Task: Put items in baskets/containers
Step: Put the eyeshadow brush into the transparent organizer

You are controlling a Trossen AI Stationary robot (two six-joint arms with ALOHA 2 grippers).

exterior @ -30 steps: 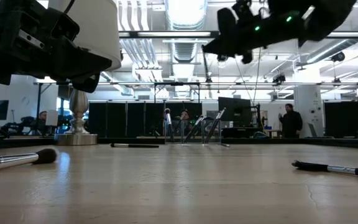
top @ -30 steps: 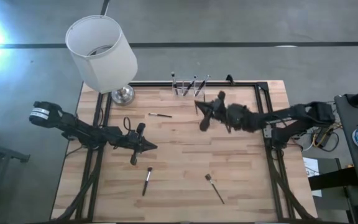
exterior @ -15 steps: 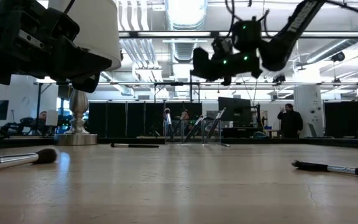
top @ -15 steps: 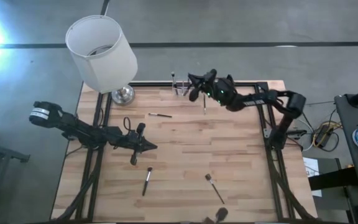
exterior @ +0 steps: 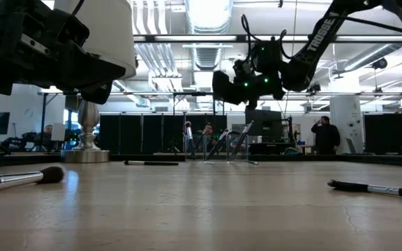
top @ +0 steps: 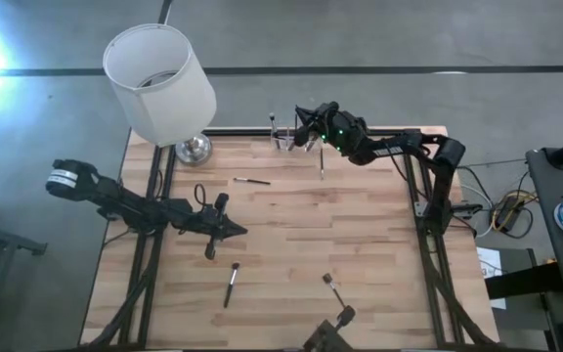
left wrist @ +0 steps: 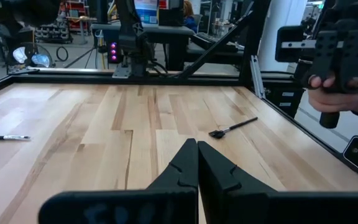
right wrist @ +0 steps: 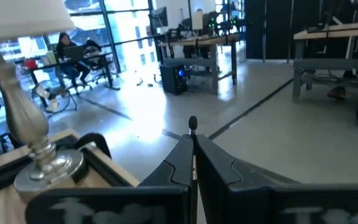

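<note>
The clear holder (top: 289, 140) stands at the table's far edge with several brushes leaning in it, and shows small in the low view (exterior: 218, 150). My right gripper (top: 302, 119) hovers high over it (exterior: 220, 85), shut on a thin brush. A thin brush line (top: 322, 164) shows just near of it; hanging or lying, I cannot tell. Loose brushes lie flat on the wood: a black one (top: 252, 181), one near the left (top: 232, 284), one near the right (top: 337, 293). My left gripper (top: 231, 231) waits shut, left of centre. My right gripper pinches a thin brush between its two fingers (right wrist: 182, 155). A small dark rounded end (right wrist: 192, 122) pokes out past the fingertips. The fingers point roughly level toward the table's left, and the brush is lifted clear of the table, high above the holder.
A lamp with a white shade (top: 159, 80) and a silver base (top: 194, 149) stands at the far left corner. A person's hand with a dark hand-held tool (left wrist: 337, 65) reaches in over the near edge (top: 328, 330). Bare wood lies in the middle (top: 291, 225).
My right gripper has swung from above the table's middle toward the far edge, and it now stands over the holder with its arm stretched along that edge. It has stayed high and shut. At the near edge a person's dark tool has come into view.
</note>
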